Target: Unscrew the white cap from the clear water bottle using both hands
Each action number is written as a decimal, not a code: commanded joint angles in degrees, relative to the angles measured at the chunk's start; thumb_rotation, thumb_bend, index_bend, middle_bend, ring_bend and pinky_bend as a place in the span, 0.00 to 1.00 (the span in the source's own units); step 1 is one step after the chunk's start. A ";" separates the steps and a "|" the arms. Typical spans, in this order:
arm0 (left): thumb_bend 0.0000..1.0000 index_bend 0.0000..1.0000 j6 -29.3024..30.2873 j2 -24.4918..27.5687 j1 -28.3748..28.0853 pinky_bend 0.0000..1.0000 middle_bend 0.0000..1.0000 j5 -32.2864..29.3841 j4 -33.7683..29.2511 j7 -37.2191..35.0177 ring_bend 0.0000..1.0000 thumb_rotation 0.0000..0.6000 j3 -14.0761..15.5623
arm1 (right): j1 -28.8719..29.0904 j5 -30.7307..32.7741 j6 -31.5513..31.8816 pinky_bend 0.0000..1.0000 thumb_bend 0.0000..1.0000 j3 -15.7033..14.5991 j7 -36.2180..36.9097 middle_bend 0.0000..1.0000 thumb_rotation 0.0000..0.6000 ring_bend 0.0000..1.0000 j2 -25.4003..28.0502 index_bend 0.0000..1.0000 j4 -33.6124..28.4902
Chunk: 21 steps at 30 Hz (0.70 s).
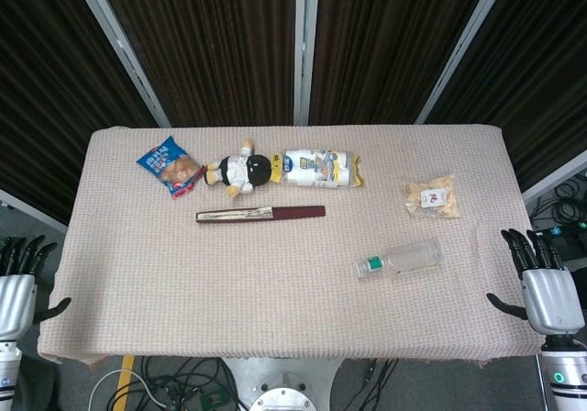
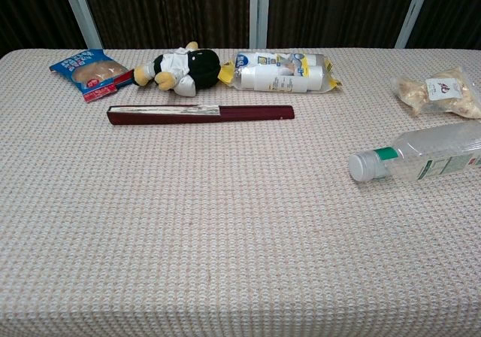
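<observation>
Clear plastic water bottle [image 1: 406, 259] with white cap [image 1: 362, 268] lying sideways near bench [image 1: 275, 319] right edge. Left hand [image 1: 18, 287] and right hand [image 1: 543, 287] spread, empty, off opposite front corners.

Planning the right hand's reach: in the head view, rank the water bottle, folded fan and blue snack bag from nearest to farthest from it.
From the right hand:
1. Water bottle, lying right of centre.
2. Folded fan, mid-table.
3. Blue snack bag, far left corner.

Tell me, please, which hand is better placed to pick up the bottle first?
The right hand: the bottle lies on its side toward the table's right, far from the left hand.
</observation>
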 commanded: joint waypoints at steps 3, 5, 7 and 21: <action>0.00 0.18 0.08 0.03 0.12 0.05 0.09 -0.02 -0.10 0.15 0.01 1.00 0.05 | -0.02 -0.17 0.00 0.07 0.00 -0.06 0.42 0.09 1.00 0.00 -0.03 0.00 0.19; 0.00 0.18 0.25 0.01 0.20 0.05 0.09 0.07 -0.10 0.20 0.01 1.00 0.05 | -0.01 -0.28 -0.01 0.07 0.00 -0.09 0.78 0.09 1.00 0.00 -0.09 0.00 0.33; 0.00 0.18 0.49 0.01 0.28 0.05 0.09 0.35 -0.14 0.22 0.01 1.00 0.11 | 0.05 -0.50 -0.10 0.07 0.00 -0.18 1.23 0.09 1.00 0.00 -0.14 0.00 0.56; 0.00 0.18 0.07 0.09 0.13 0.05 0.09 0.14 -0.60 0.64 0.01 1.00 0.01 | 12.24 -1.86 -18.08 0.07 0.00 0.67 5.46 0.12 1.00 0.00 -1.06 0.01 4.95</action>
